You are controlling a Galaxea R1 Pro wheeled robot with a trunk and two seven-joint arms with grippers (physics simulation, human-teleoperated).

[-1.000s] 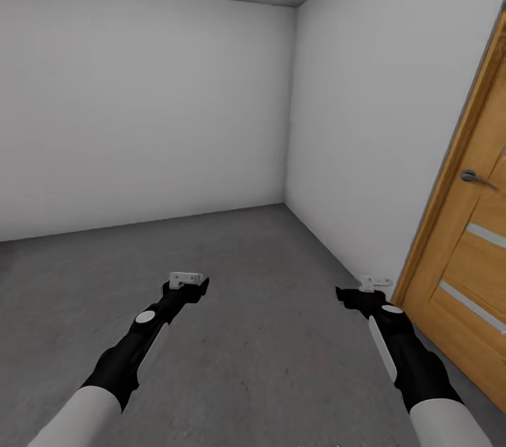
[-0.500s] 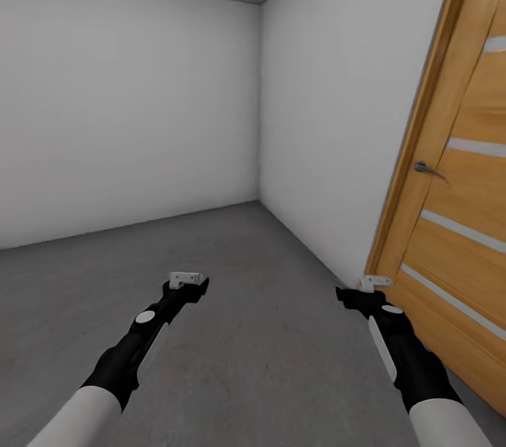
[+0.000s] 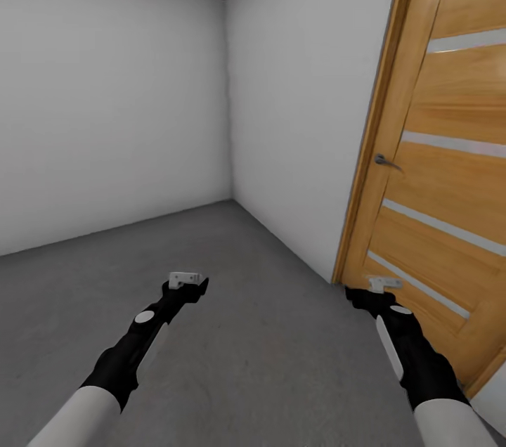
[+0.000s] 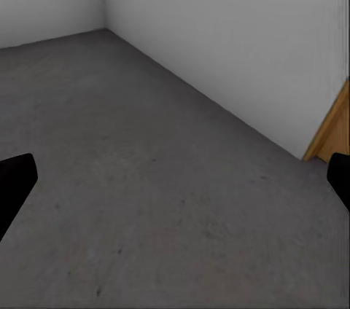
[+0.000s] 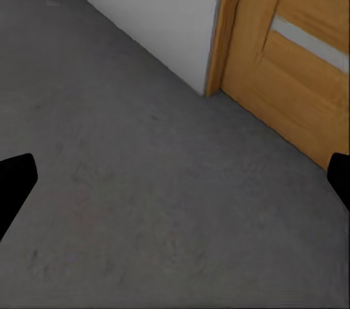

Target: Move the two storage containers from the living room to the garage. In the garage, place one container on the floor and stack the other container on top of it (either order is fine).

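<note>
While both arms hang empty, the robot faces a wooden door [image 3: 450,173] in the garage.
Left gripper [image 3: 187,280] and right gripper [image 3: 383,284] both stand spread wide over bare concrete floor [image 3: 267,334]. Right arm is nearer the door; no containers here, likely beyond it.

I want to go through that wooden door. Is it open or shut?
Shut. The wooden door sits flat inside its frame, with no gap showing beside the handle or along the floor.
</note>
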